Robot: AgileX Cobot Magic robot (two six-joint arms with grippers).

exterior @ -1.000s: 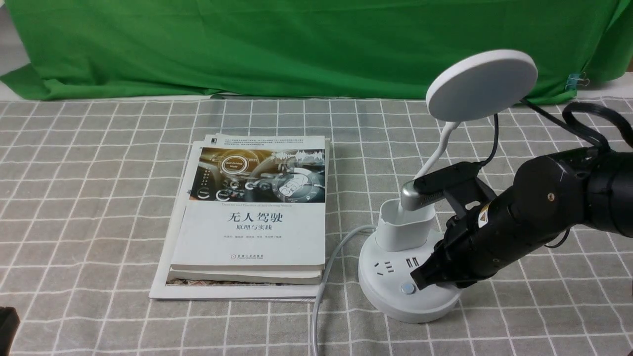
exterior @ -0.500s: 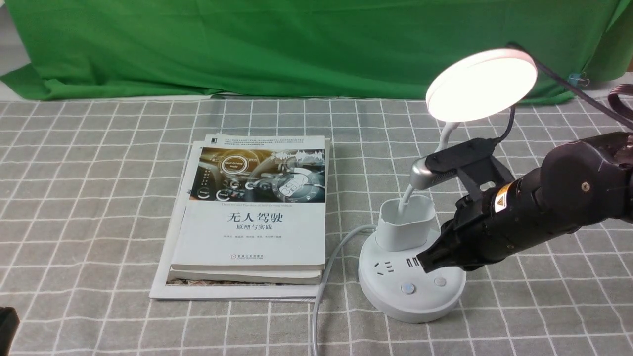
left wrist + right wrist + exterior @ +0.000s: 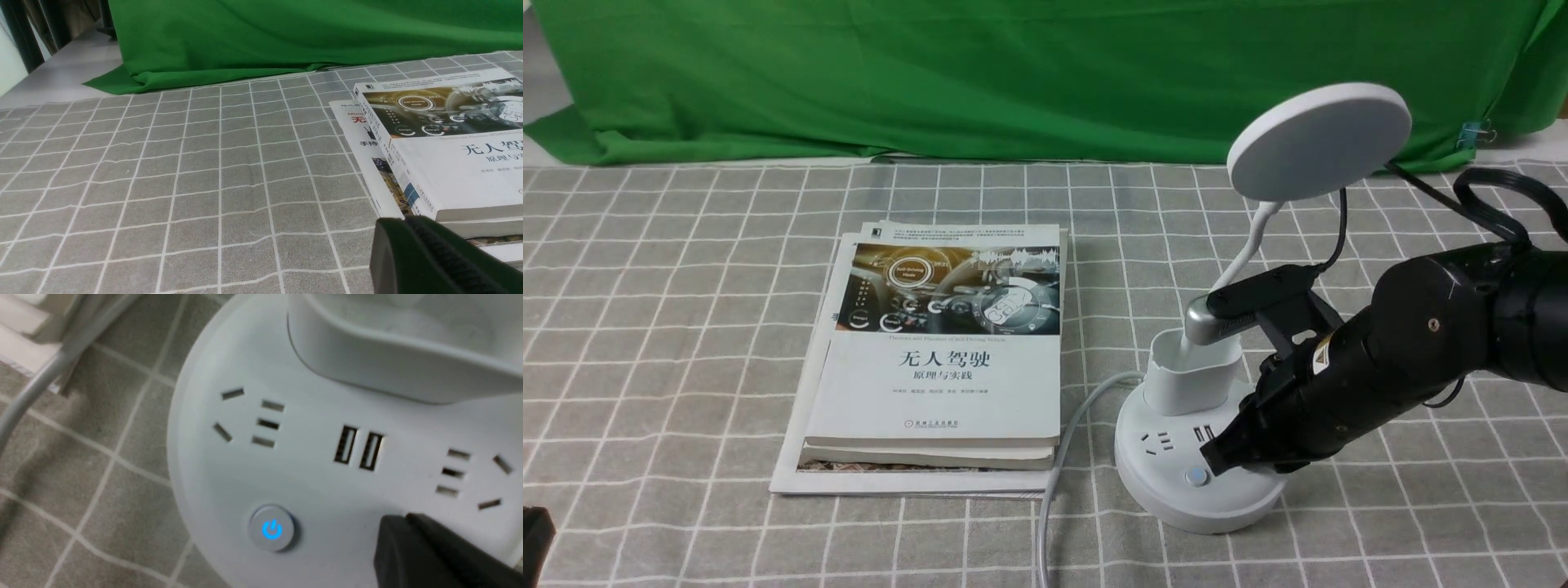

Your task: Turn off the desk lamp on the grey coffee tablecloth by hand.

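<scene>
The white desk lamp (image 3: 1319, 140) stands on the grey coffee tablecloth (image 3: 686, 327) at the right; its disc head is dark. Its round base (image 3: 1168, 490) carries a pen cup (image 3: 1192, 380), sockets and a blue-lit power button (image 3: 1196, 476), also in the right wrist view (image 3: 271, 528). My right gripper (image 3: 1217, 457) is shut, its tip pressed down on the base right of the blue button, covering the second button; in the right wrist view its tip (image 3: 402, 522) rests on the base. My left gripper (image 3: 402, 224) is shut and empty, held above the table at the front left.
A stack of books (image 3: 939, 359) lies left of the lamp, also in the left wrist view (image 3: 449, 155). The lamp's white cord (image 3: 1054, 465) runs between books and base to the front edge. A green backdrop cloth (image 3: 1013, 73) hangs at the back.
Earlier the lamp head was lit and my right gripper was raised above the base. Now the gripper has come down onto the base and the head is dark.
</scene>
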